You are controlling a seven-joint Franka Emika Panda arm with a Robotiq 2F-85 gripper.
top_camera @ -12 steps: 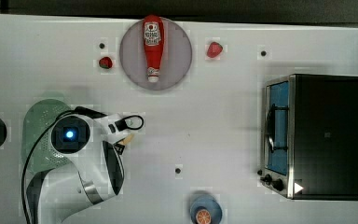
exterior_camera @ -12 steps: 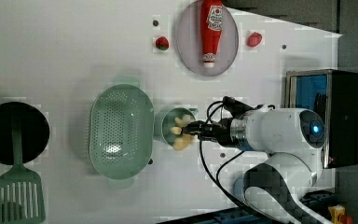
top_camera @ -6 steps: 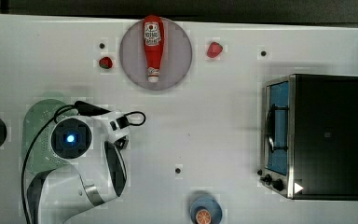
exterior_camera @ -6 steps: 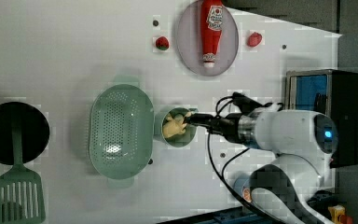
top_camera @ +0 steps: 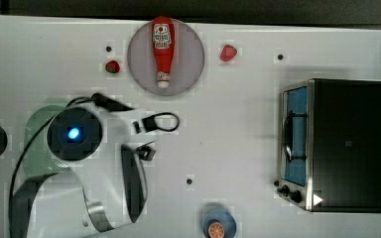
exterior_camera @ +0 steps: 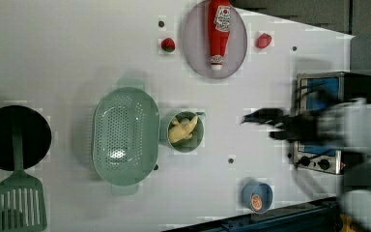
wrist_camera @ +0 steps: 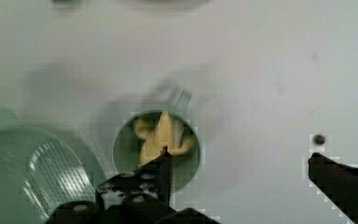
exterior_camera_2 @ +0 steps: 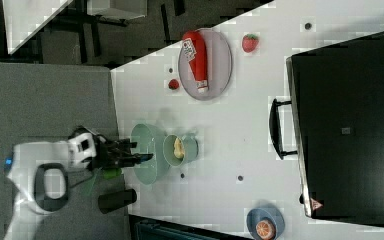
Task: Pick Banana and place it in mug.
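Lying inside the mint-green mug (exterior_camera: 186,132), the banana (exterior_camera: 182,130) rested free of any grip. The gripper (wrist_camera: 237,163) hung above with its fingers (wrist_camera: 164,163) spread wide and nothing between them. In the left view the mug stood just beside the perforated green basket (exterior_camera: 124,136), on the left view's right.

In the left view the banana (exterior_camera: 183,129) lies inside the mug (exterior_camera: 186,146), which stands on the bench (exterior_camera: 77,58) just beside the basket (exterior_camera: 124,135), on the left view's right of it.
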